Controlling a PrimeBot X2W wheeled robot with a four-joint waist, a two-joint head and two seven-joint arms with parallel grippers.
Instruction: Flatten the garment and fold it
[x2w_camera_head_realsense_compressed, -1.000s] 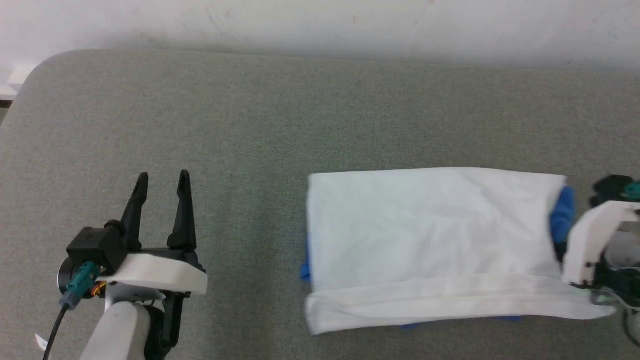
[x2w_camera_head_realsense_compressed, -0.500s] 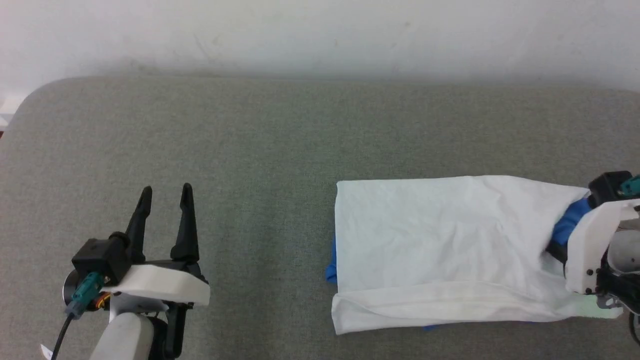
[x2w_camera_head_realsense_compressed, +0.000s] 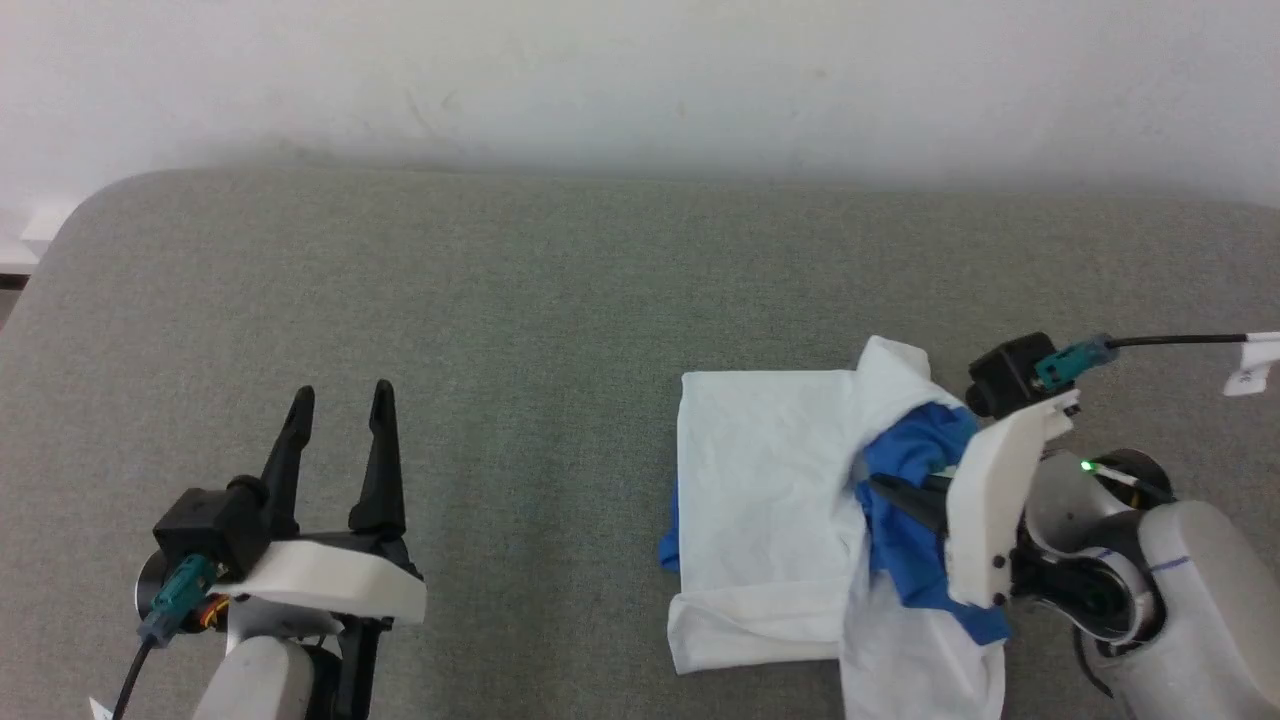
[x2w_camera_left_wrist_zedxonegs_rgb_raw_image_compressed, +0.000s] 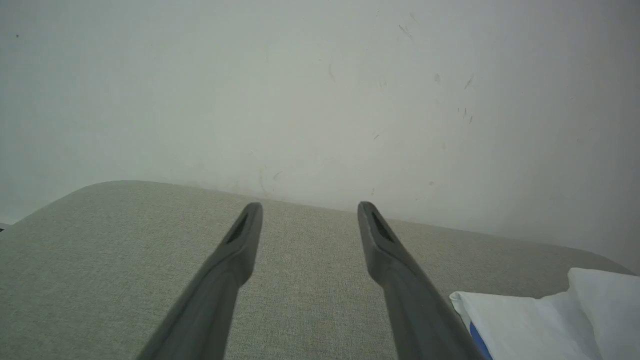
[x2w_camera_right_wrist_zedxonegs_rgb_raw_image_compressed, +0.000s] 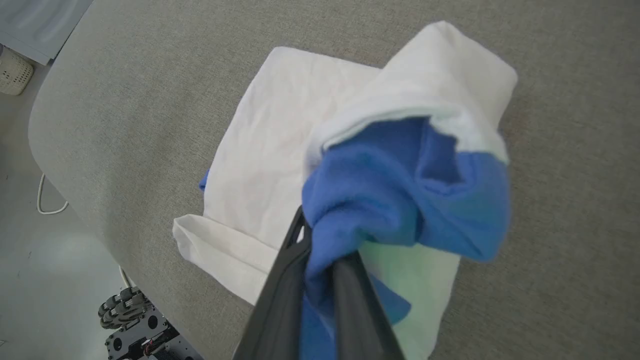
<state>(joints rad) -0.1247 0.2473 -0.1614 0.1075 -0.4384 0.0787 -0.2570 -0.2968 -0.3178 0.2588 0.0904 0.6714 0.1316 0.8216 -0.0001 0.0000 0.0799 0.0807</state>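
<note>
The garment (x2w_camera_head_realsense_compressed: 765, 480) lies on the grey table at the right, its left half flat and white. Its right end is lifted and bunched, with blue fabric (x2w_camera_head_realsense_compressed: 915, 450) showing under a white flap. My right gripper (x2w_camera_head_realsense_compressed: 885, 488) is shut on that blue bunch and holds it above the flat part. In the right wrist view the right gripper (x2w_camera_right_wrist_zedxonegs_rgb_raw_image_compressed: 320, 235) pinches the blue cloth, with the garment (x2w_camera_right_wrist_zedxonegs_rgb_raw_image_compressed: 280, 135) spread beneath. My left gripper (x2w_camera_head_realsense_compressed: 340, 400) stands open over bare table at the lower left, far from the cloth. In the left wrist view the left gripper (x2w_camera_left_wrist_zedxonegs_rgb_raw_image_compressed: 309, 210) is empty, and the garment (x2w_camera_left_wrist_zedxonegs_rgb_raw_image_compressed: 525, 320) shows at the lower right.
The grey padded table (x2w_camera_head_realsense_compressed: 500, 300) runs to a white wall (x2w_camera_head_realsense_compressed: 640, 70) at the back and has a rounded left corner. Below the table's edge, the right wrist view shows floor with a white cable (x2w_camera_right_wrist_zedxonegs_rgb_raw_image_compressed: 47, 200) and a wheeled base (x2w_camera_right_wrist_zedxonegs_rgb_raw_image_compressed: 135, 330).
My right gripper has carried the garment's right end up and leftward over the flat part, so the cloth now looks much shorter. The camera has shifted a little. The left gripper stays open.
</note>
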